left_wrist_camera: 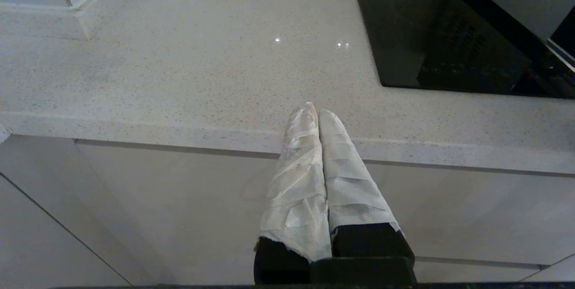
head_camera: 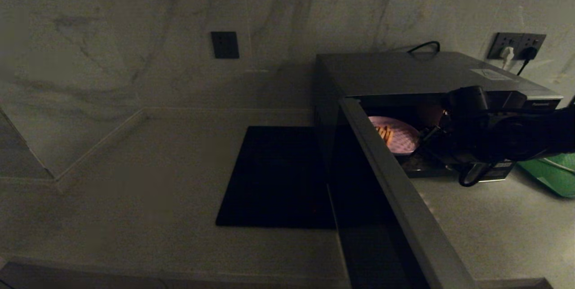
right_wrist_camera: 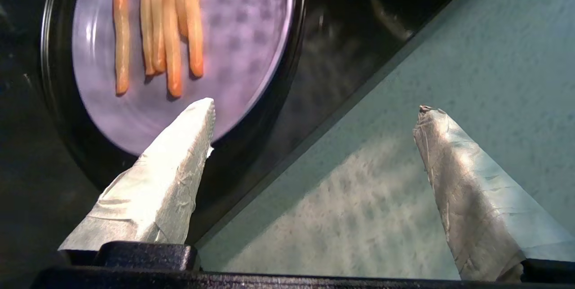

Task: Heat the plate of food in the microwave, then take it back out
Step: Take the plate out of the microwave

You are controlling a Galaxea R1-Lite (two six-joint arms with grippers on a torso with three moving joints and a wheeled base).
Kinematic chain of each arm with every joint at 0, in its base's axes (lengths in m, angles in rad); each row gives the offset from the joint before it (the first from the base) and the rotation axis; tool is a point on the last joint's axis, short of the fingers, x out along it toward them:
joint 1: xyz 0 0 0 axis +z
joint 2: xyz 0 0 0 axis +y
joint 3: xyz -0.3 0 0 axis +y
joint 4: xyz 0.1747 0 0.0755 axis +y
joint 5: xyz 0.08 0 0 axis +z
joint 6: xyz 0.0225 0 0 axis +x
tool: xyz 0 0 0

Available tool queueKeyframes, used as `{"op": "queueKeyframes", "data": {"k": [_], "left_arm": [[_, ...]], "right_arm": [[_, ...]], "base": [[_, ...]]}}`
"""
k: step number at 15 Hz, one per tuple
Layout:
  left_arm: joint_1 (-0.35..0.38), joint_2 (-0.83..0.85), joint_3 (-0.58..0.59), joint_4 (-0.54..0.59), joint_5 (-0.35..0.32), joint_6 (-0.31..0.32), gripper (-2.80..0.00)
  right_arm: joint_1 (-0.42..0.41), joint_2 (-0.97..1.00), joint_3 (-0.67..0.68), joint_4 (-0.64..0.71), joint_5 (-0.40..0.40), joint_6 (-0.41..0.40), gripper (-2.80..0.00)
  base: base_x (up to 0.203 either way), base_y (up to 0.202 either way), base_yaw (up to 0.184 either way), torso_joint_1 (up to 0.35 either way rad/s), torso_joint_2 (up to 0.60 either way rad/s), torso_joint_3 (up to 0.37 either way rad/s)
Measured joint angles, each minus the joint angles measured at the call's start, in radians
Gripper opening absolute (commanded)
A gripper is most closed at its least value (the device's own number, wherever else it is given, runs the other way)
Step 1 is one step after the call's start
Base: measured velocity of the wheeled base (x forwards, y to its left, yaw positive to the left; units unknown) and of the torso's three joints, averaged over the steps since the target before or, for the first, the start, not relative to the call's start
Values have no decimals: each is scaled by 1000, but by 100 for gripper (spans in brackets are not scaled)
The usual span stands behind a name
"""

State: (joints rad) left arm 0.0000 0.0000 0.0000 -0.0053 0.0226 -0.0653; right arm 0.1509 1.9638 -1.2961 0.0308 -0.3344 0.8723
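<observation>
The plate of food (head_camera: 397, 135) sits inside the microwave (head_camera: 422, 73), on the dark turntable, with the door (head_camera: 395, 190) swung wide open toward the robot. The right gripper (right_wrist_camera: 314, 122) hovers at the mouth of the microwave with its two taped fingers spread far apart and nothing between them. One finger (right_wrist_camera: 179, 158) hangs over the near edge of the plate, the other over the counter (right_wrist_camera: 471, 55) outside the microwave.

The step in hand looks like a reach for the plate, or a pull away from it; the pictures do not settle which. If it is a reach, the plate rim is thin and shallow, so the fingers should come in low with one above and one below the rim, at the side away from the fries (right_wrist_camera: 157, 28). The plate should be kept level on the way out, and the wrist should stay clear of the open door.

The right wrist view shows the fries most closely and how near the finger is to the rim. The head view alone shows the open door and the green tray (head_camera: 550, 172) beside the microwave. The left wrist view shows the left gripper (left_wrist_camera: 316, 113) with fingers pressed together, parked at the counter's front edge well apart from the microwave, near the black mat (left_wrist_camera: 426, 33).
</observation>
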Motion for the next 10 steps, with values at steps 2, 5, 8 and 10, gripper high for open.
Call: {"op": "queueKeyframes", "data": {"k": [2,5,8,10], "left_arm": [[0,0,0,0,0,0,-280],[0,0,0,0,0,0,-280],[0,0,0,0,0,0,-280],[0,0,0,0,0,0,-280]], "right_arm": [[15,2,-2,3,-12,5,0],[24,13,-21,5,-33,5,0],[25,30,-45,6,-37,9,0],[25,42,-61,15,-58,52,0]], "base": [[0,0,0,0,0,0],[0,0,0,0,0,0],[0,0,0,0,0,0],[0,0,0,0,0,0]]}}
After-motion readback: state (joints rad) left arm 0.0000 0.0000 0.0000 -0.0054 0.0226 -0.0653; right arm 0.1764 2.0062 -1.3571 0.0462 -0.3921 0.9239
